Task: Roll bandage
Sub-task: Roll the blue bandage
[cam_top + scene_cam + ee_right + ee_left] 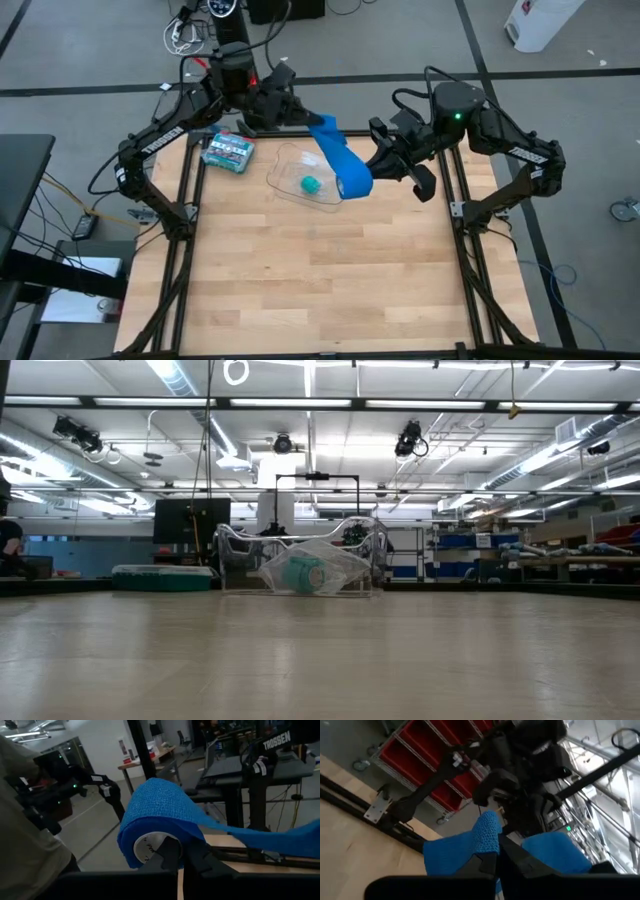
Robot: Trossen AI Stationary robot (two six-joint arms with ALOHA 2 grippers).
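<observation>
We see a grey floor [560, 80] crossed by dark seams around the table, red storage bins [427, 750] on a rack, and long ceiling lights [430, 403] glowing overhead

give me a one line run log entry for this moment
stage: rolling | left gripper: shut on bandage free end | right gripper: shut on roll core | bandage: held above table, stretched between arms

The word "TROSSEN" stands in white capitals on the dark link of the far arm [274, 741] seen from the right wrist camera. White lettering also runs along the left arm's link [168, 128] in the high view (too small to read with certainty).
</observation>
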